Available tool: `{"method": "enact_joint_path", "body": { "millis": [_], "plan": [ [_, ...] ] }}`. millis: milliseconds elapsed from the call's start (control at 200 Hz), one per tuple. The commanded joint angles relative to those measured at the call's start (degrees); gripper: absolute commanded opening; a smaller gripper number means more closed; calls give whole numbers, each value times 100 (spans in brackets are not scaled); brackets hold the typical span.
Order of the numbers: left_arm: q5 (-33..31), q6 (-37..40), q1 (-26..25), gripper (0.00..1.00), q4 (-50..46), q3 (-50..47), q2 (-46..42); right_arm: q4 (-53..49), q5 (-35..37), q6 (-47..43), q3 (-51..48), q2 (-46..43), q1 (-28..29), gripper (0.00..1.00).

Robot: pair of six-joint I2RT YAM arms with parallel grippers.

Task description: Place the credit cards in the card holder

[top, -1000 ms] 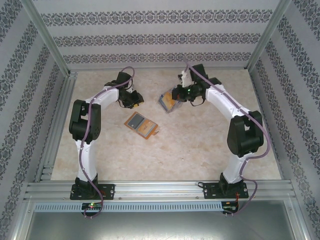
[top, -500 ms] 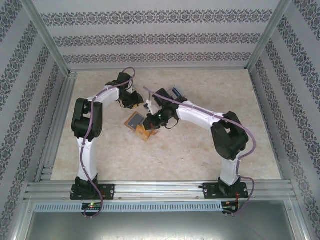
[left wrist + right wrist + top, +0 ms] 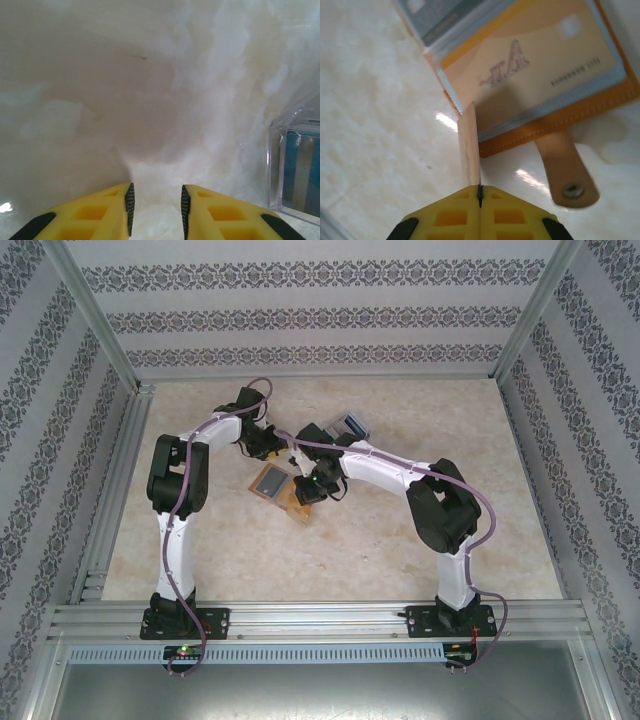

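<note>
R gripper (image 3: 480,192) pinched a card (image 3: 469,145) edge-on, card holder (image 3: 570,117) just ahead. Risk: card could twist in thin grip & skid over it. L gripper (image 3: 157,210) spread, empty.

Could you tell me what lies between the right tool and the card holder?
The right wrist view shows a tan card, pinched edge-on in the right tool, reaching to the near edge of the card holder.

Lab-style robot test cell: aluminium-profile frame (image 3: 320,618), patterned-paper panel walls (image 3: 300,320), marble-look tabletop (image 3: 380,550) inside.
</note>
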Motion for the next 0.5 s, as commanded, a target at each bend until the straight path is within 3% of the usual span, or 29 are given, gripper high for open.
{"method": "enact_joint_path", "body": {
  "millis": [0,190,495],
  "plan": [
    [76,22,14,32,-110,57,52,-363,866,-265,182,16,-34,4],
    [80,55,14,32,-83,-252,-96,-333,770,-297,204,-23,-191,4],
    [22,-6,20,32,6,-652,-806,1308,-1653,343,-498,-560,-796,4]
  ]
}}
